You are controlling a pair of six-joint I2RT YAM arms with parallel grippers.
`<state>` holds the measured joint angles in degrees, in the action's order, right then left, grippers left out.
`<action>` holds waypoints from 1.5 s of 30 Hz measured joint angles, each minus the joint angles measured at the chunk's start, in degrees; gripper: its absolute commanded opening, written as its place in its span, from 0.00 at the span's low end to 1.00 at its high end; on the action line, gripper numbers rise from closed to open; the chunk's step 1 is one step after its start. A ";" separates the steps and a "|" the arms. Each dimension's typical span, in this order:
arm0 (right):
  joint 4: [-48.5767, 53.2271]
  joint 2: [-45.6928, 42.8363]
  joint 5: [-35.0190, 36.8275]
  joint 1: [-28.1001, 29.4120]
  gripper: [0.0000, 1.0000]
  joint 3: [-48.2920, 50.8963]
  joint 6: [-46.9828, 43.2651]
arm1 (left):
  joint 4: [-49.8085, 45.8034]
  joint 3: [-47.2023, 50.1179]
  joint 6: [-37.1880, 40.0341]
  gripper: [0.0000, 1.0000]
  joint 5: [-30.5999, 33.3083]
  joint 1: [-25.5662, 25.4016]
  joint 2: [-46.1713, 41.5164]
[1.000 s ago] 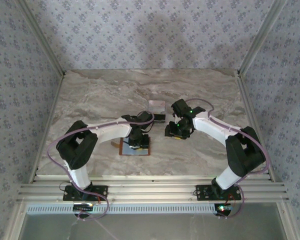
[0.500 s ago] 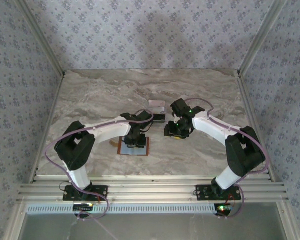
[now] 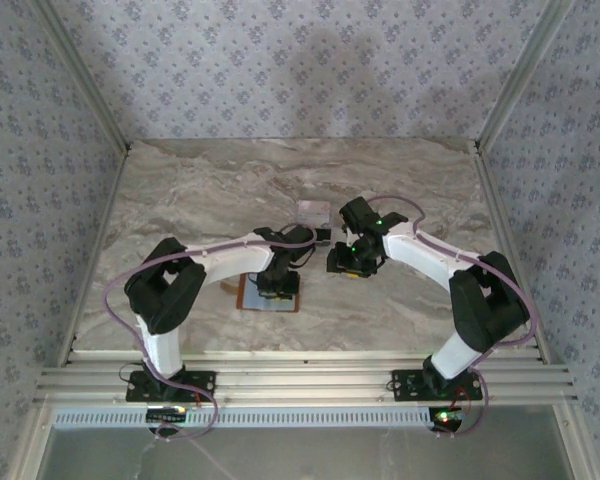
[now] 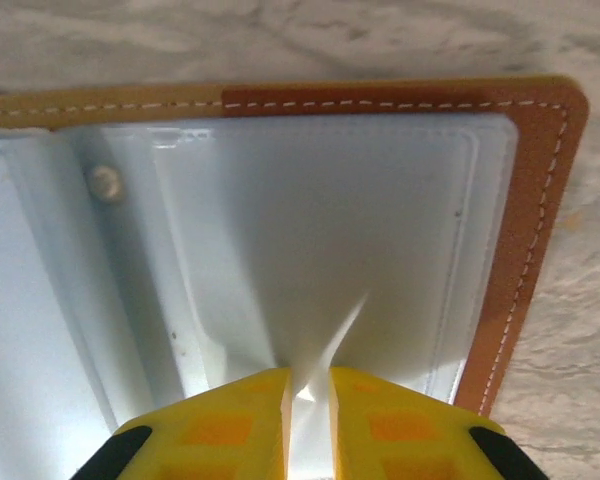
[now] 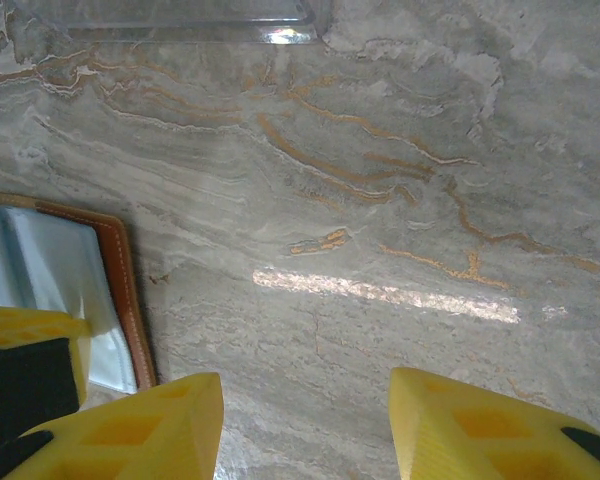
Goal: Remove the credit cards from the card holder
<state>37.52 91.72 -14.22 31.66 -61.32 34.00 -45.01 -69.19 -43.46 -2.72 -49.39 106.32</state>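
My left gripper [image 4: 308,388] is closed to a narrow slit. It pinches a raised fold of the pale inner pocket of the card holder [image 4: 545,200], which lies open directly beneath it. Whether a card is in that pinch I cannot tell. My right gripper [image 5: 305,400] hangs half open and empty above the marble table [image 5: 400,200]. The card holder's brown edge is just off its left finger, and a clear plastic box [image 5: 160,20] lies ahead.

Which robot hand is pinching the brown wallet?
The left gripper: its yellow jaws pinch the pale inside of the open wallet. The right gripper hangs over the marble table beside it, jaws apart, holding nothing.
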 measured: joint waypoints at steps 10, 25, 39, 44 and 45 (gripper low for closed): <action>0.63 -0.70 0.09 -1.09 0.49 0.35 -0.04 | 0.76 -6.47 1.29 0.18 -4.20 -3.54 4.57; 1.57 -7.28 6.08 -16.57 0.97 3.58 -11.78 | 4.76 -6.97 7.76 0.50 5.11 3.10 -7.15; -20.83 -6.10 20.90 -31.67 0.95 13.88 -23.30 | 17.18 14.93 21.42 0.97 33.44 31.30 -19.39; -37.11 -5.86 23.63 -31.76 0.93 22.47 -26.77 | 34.32 26.64 30.25 0.98 34.77 37.64 -24.61; -40.61 -5.88 24.11 -31.74 0.93 23.93 -27.41 | 39.01 29.77 32.35 0.99 33.68 38.91 -25.57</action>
<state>-3.09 85.84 9.89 -0.08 -37.39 6.59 -6.00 -39.42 -11.11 30.96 -10.48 80.75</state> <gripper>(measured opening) 0.933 0.973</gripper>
